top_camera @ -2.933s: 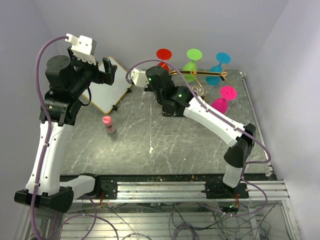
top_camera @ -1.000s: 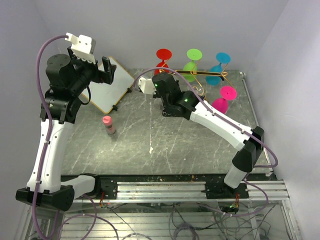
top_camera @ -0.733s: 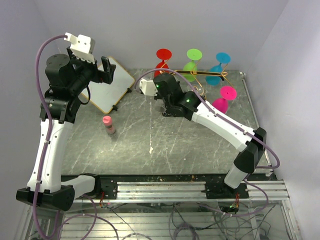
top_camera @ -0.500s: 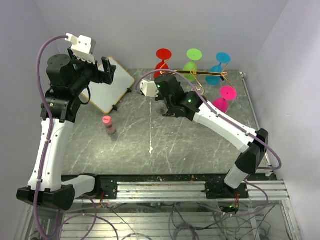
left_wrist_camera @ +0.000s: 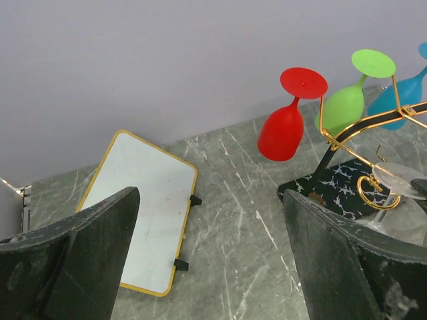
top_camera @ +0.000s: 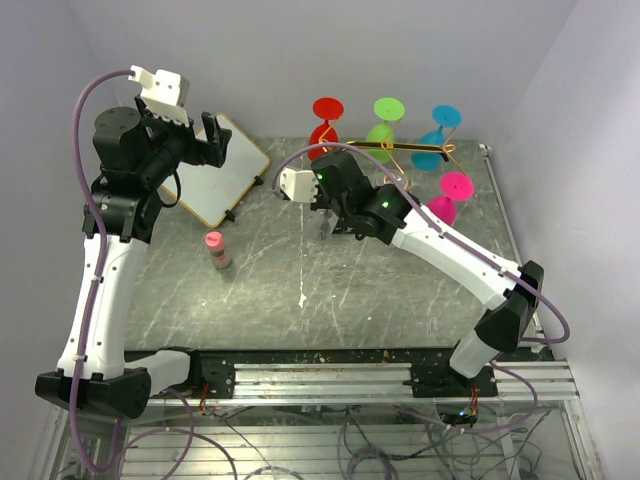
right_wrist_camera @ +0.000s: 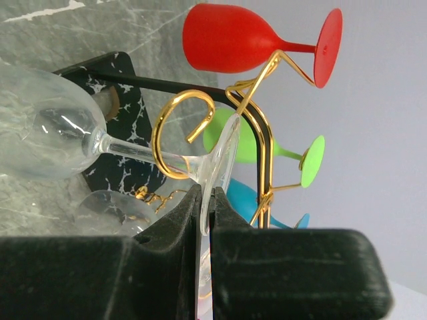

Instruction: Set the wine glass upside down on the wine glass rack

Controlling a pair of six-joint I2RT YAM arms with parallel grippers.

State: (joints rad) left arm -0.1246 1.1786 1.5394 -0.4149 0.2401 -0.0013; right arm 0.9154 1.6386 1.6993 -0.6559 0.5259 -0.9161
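no text, brand, number or sign can be read in any view. the small pink-capped bottle (top_camera: 216,250) is too small to tell whether it bears a label. the white board (left_wrist_camera: 143,207) shows a plain face.

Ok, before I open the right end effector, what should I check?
1. Grip: right end effector shut on the wine glass foot: ok.
2. Stem crosses the rack hook: ok.
3. Foot resting on that hook: cannot tell.
4. Bowl below foot: ok.
5. The red glass apart from it: ok.
6. The left end effector open, away from the rack: ok.
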